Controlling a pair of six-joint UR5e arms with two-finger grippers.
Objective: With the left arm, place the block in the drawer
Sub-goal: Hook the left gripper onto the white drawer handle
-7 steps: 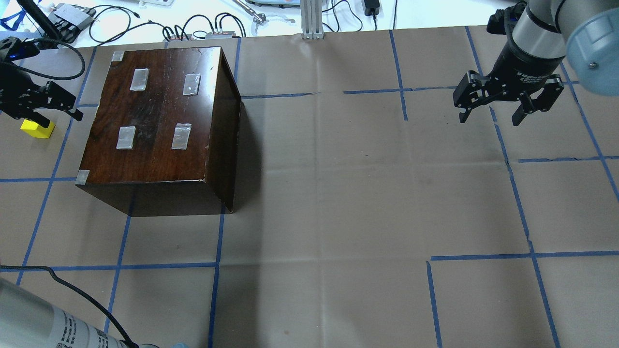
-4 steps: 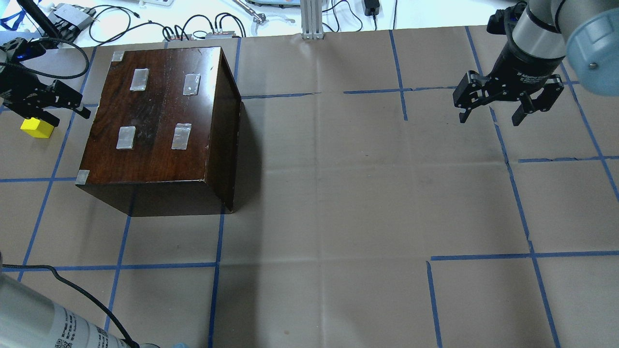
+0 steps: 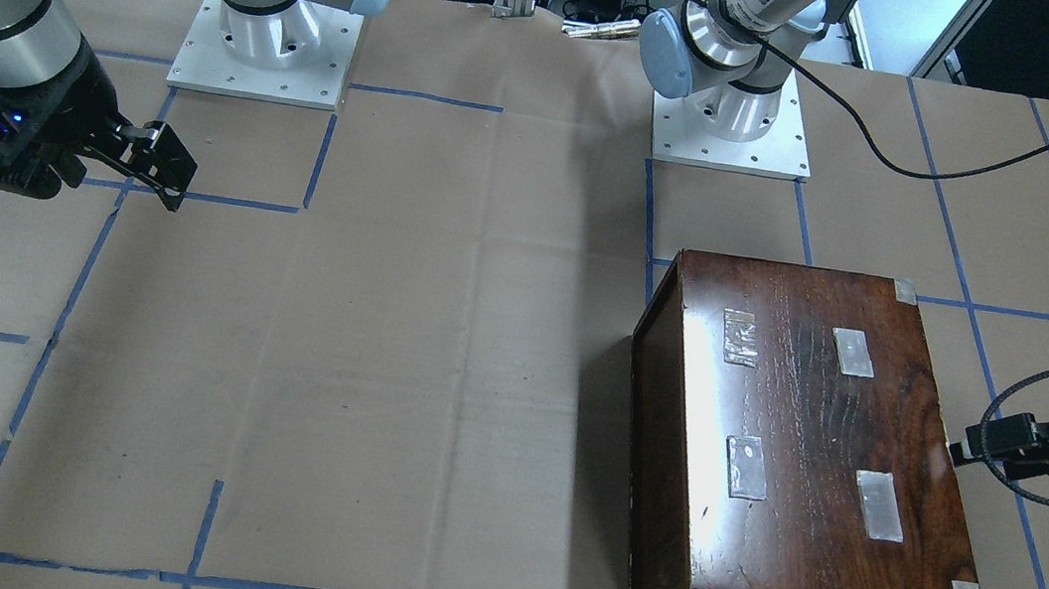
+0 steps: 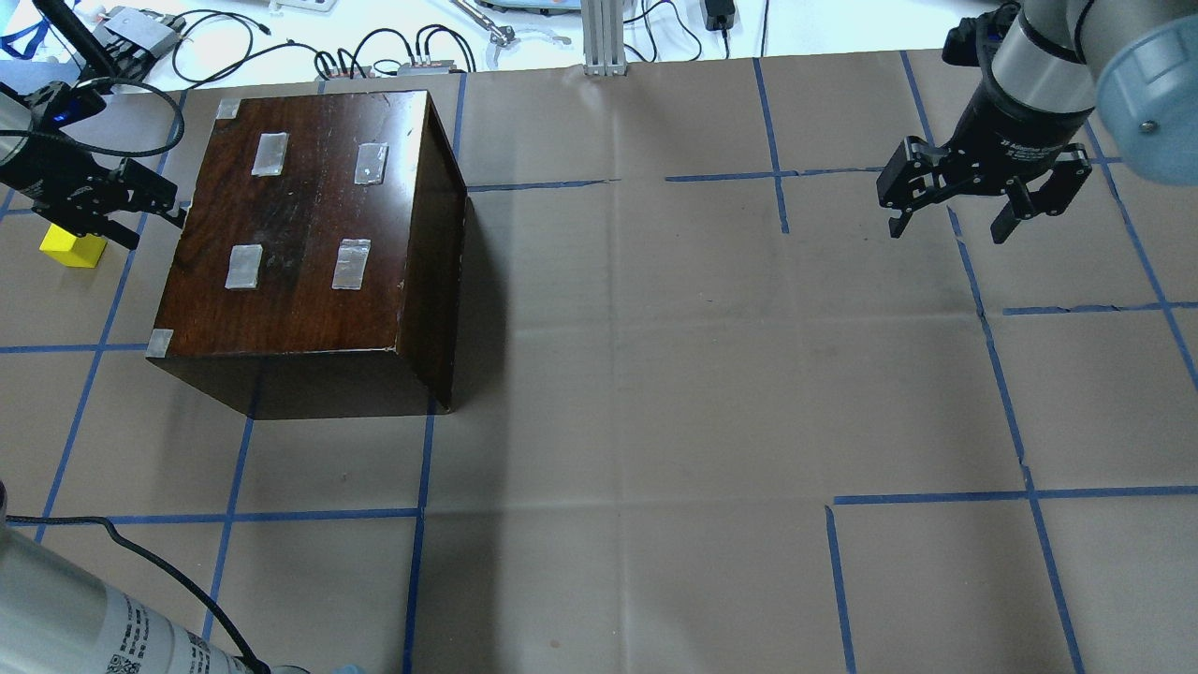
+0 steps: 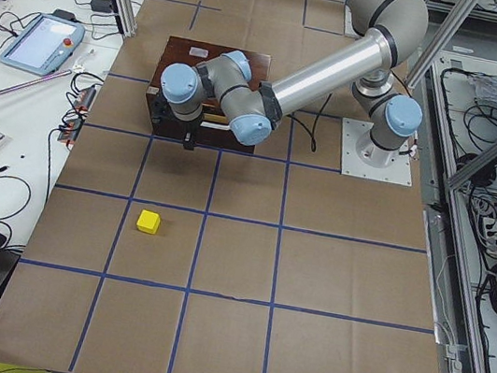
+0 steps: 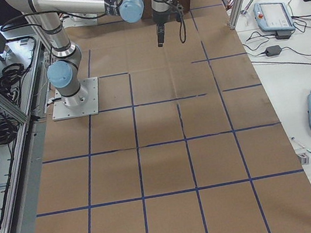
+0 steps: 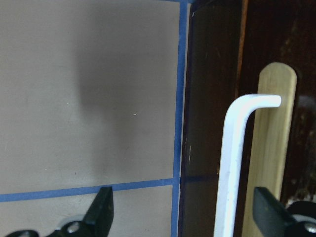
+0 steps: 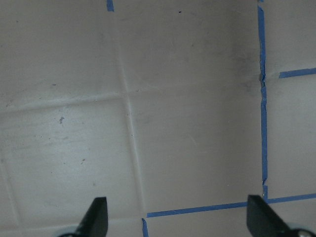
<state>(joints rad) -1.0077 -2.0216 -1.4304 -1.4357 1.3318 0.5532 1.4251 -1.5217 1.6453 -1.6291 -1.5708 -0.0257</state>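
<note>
Right ahead of my left pincer [image 4: 154,229] stood the cabinet [image 4: 299,225], and that was as far as we had got. Its jaws were spread wide and held nothing. From the wrist camera I could see the drawer [image 7: 305,59] front dead ahead, with a white bent handle [image 7: 232,163] and a pale wooden strip lying in the gap between the fingertips, neither one gripped. The drawer looked shut to me: no tray showed beyond the cabinet's face in any view. The block [image 4: 72,249] sat on the table [image 4: 655,374] near that pincer, behind it on the side away from the cabinet, and neither finger was on it. So, by my reading, nothing was done yet: the drawer wanted opening, and the block wanted picking up, carrying in and letting go. My right pincer [image 4: 950,229] hung well apart, off beyond the cabinet's far side, likewise spread and empty. The count, then: one block, one cabinet, one drawer that I could make out, one white handle, two pincers, and four tape patches [image 4: 269,153] across the cabinet's top, corner scraps aside.
</note>
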